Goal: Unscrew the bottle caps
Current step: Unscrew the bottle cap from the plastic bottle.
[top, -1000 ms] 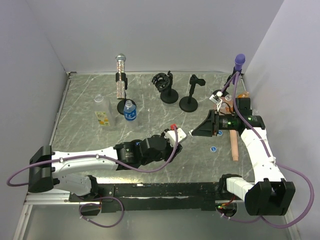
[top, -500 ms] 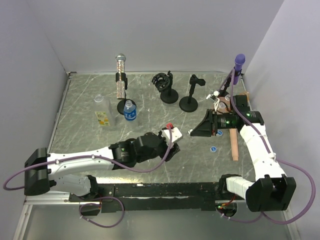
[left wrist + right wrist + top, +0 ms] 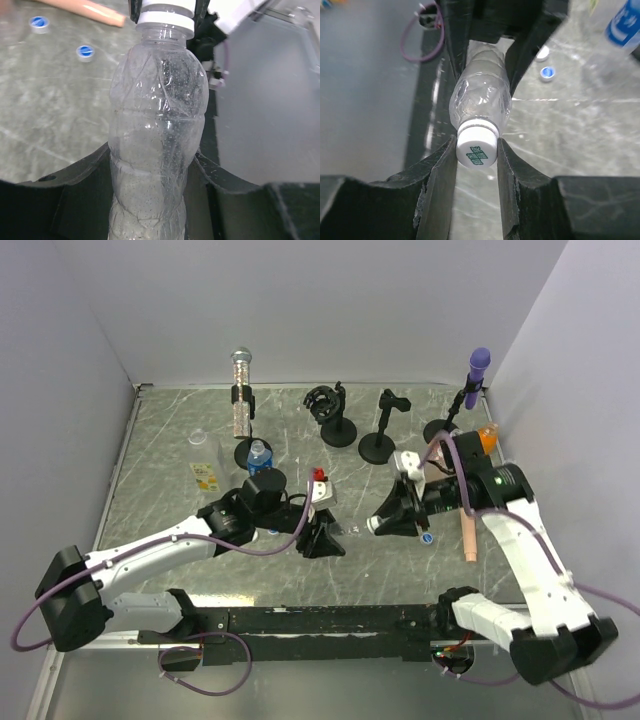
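A clear, label-less bottle [image 3: 157,115] lies level above the table between my two grippers; it shows faintly in the top view [image 3: 352,530]. My left gripper [image 3: 150,162] is shut on the bottle's body, also seen in the top view [image 3: 335,538]. My right gripper [image 3: 476,150] is shut on the bottle's white cap [image 3: 476,149], which has green print on its top. In the top view the right gripper [image 3: 378,524] faces the left one. The cap also shows in the left wrist view [image 3: 165,15].
A blue-labelled bottle [image 3: 260,462] and a yellow-green-labelled bottle [image 3: 205,472] stand at the back left, an orange bottle [image 3: 487,437] at the right. Loose blue caps [image 3: 85,51] [image 3: 427,537] lie on the table. Microphone stands [image 3: 340,425] and a pinkish stick [image 3: 467,532] are nearby.
My left gripper turned and swung forward-left, bringing the clear bottle level. My right gripper moved left and down to meet it and closed on the white cap.
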You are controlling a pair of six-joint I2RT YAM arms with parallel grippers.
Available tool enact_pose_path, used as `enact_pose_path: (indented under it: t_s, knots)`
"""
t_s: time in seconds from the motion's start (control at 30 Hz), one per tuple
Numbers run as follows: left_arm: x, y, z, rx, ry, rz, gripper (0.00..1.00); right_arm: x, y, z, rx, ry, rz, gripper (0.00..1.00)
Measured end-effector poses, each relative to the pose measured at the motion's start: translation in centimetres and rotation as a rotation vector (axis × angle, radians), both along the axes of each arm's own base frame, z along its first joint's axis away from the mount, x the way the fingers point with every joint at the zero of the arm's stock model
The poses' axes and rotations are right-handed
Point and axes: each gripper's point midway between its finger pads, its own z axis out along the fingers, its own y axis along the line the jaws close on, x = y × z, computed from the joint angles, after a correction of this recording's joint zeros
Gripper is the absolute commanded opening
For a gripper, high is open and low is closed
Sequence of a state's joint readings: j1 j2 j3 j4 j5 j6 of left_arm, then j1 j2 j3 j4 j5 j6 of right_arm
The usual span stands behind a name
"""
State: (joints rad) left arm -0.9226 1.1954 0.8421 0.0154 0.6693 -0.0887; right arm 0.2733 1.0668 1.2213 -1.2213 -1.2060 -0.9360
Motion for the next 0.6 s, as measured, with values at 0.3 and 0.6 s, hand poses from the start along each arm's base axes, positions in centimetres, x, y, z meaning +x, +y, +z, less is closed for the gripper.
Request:
enact_pose_path:
  t_s: [0.3,0.6]
  knots:
    - [-0.3,0.0,0.4,-0.001,-0.047,-0.054,0.38,-0.9,-0.1,0.3,0.007,-0.165,0.044,0.49]
    - [2.0,1.7,-0.3,0.043,-0.131,0.095,0.37,0.5,-0.9,1.8,0.048,0.061,-0.129,0.89]
